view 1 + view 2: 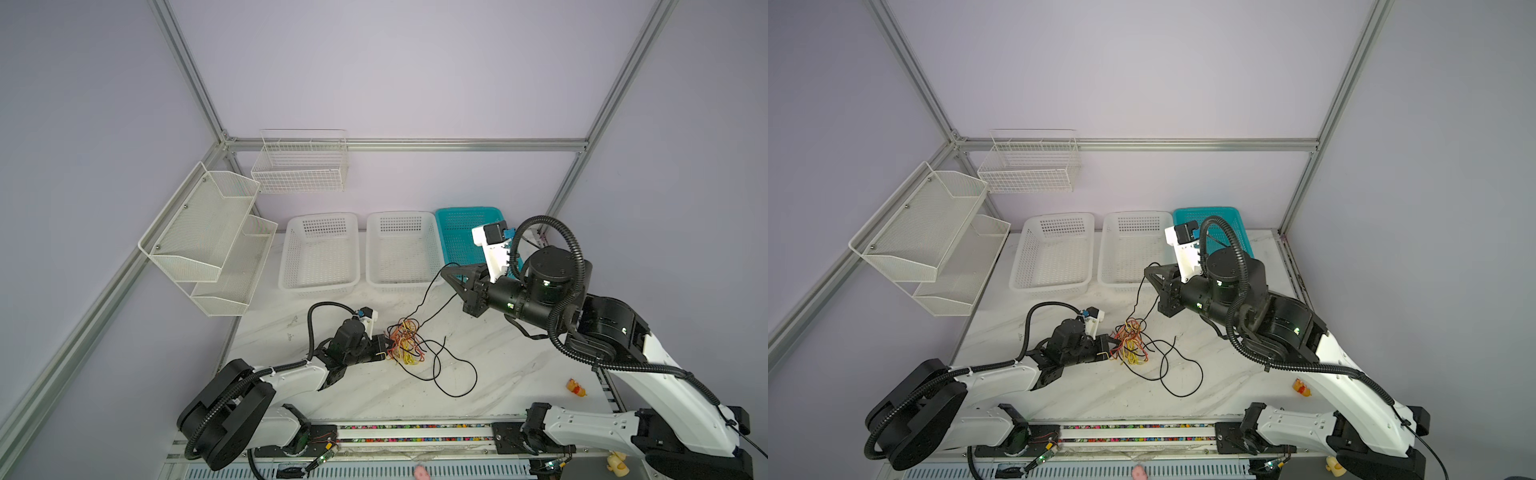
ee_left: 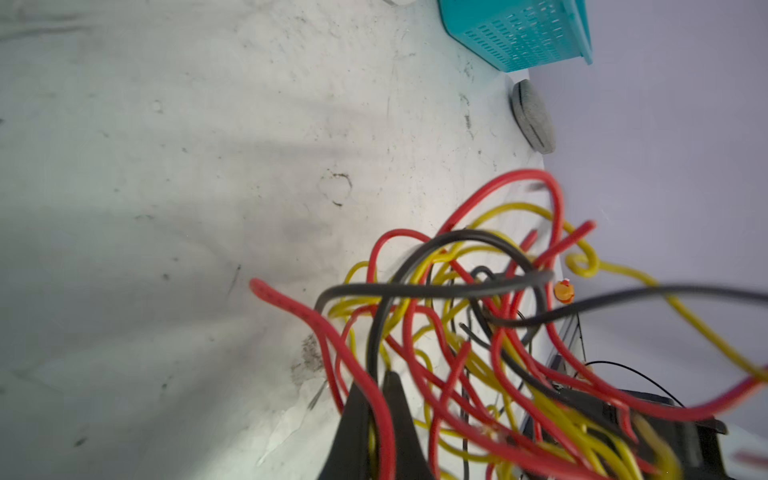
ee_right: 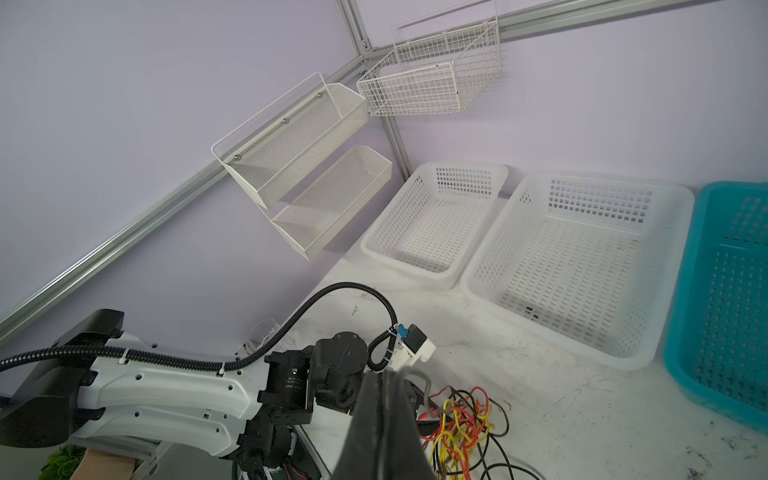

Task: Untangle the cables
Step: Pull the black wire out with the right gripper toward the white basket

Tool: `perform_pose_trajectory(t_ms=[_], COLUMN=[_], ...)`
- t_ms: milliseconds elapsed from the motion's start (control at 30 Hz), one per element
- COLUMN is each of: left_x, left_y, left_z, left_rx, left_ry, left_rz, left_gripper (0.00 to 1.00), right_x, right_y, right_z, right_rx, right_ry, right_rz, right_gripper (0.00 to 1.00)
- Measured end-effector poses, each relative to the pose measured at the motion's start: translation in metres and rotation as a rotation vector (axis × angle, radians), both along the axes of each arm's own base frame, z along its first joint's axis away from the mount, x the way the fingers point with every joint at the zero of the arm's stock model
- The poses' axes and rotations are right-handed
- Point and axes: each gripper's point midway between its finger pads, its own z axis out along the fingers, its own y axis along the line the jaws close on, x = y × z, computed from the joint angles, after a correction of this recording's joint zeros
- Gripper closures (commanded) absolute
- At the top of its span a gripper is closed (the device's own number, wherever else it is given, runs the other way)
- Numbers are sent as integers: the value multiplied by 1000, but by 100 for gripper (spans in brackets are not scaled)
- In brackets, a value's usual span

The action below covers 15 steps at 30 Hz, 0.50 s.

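While my left arm lies low over the white marbled counter (image 1: 498,365), my left fingers (image 2: 353,428) are pressed together on a thin red cable (image 2: 266,293) that runs up between them. They sit right at the edge of the tangle of thin red, yellow and black cables (image 1: 405,343), which rests on the counter roughly mid-way across in both top views (image 1: 1129,345).

My right arm is raised. My right fingers (image 3: 374,415) are closed too, pinching a long thin black cable (image 2: 478,235) at their tips. In a top view those tips (image 1: 444,271) stand above the counter, over the near edge of the baskets, and the black cable drops from them in two strands into the knot. Beyond the knot, on my right side, the same cable sprawls over the counter in loose open loops.

Behind the tangle stand a white perforated plastic basket (image 1: 286,257), a second white basket (image 1: 374,257) and a teal plastic basket (image 1: 457,232), side by side along the back of the counter. A small orange and yellow toy (image 1: 577,387) lies well apart from the cables, near the counter's right edge.
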Motion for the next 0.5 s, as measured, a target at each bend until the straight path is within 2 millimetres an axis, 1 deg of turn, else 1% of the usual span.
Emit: perform_pose_trajectory(t_ms=[167,233,400,500], left_x=[1,1,2,2], left_y=[14,18,25,29], left_z=[-12,-18,-26,-31], left_rx=[46,64,89,106], left_ry=[38,57,75,88], left_rz=[35,46,60,69], left_gripper=[100,100,100,100], right_x=[-3,-5,-9,-13], right_y=[-17,-26,-48,-66], right_z=[35,52,82,105], right_rx=[50,81,140,188], right_ry=[-56,-88,-140,-176], right_rz=[-41,-59,-112,-152], right_gripper=[100,100,100,100])
